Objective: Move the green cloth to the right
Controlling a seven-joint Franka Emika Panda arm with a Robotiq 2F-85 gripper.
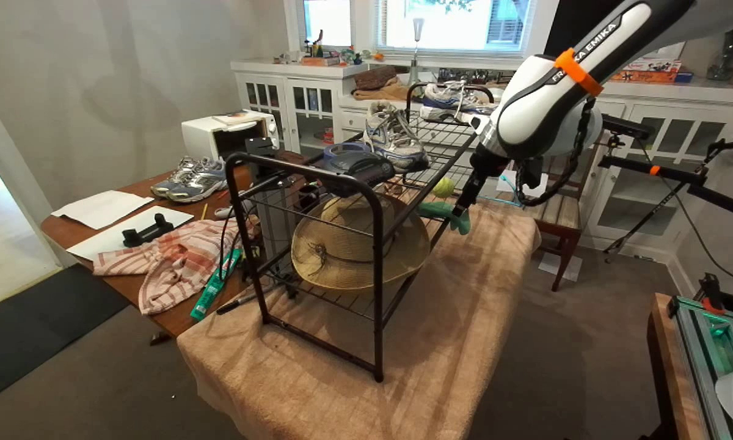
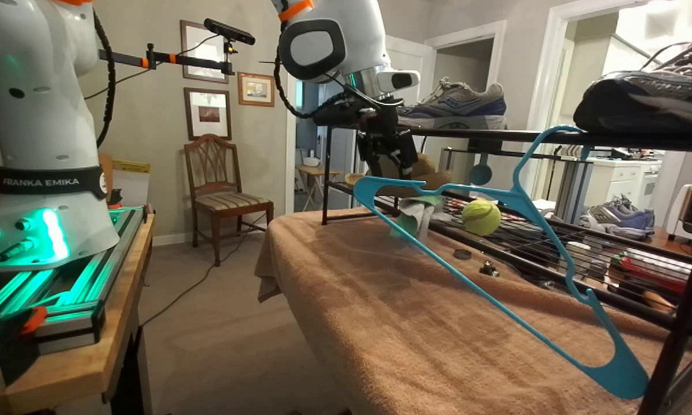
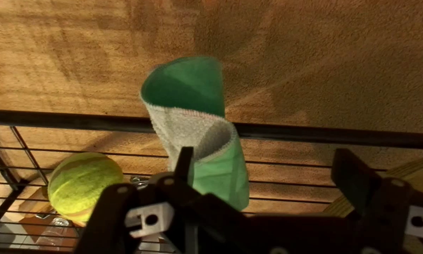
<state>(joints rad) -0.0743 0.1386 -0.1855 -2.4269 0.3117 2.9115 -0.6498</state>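
In the wrist view we see a tennis ball (image 3: pixel 85 185) on the wire rack (image 3: pixel 303 135), at eight o'clock from the green cloth (image 3: pixel 197 130). The cloth lies folded across the rack's edge, its whitish side partly showing. At four o'clock from it our gripper (image 3: pixel 262 158) stands spread, one fingertip (image 3: pixel 184 162) in front of the cloth; we cannot tell whether they touch. Farthest right, past three o'clock, we see part of a straw hat (image 3: pixel 418 173).

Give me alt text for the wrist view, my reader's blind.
A green cloth with a pale reverse lies curled over the edge of a dark wire rack, beyond the open claw. A tennis ball rests on the rack at left; a tan towel spreads beneath.
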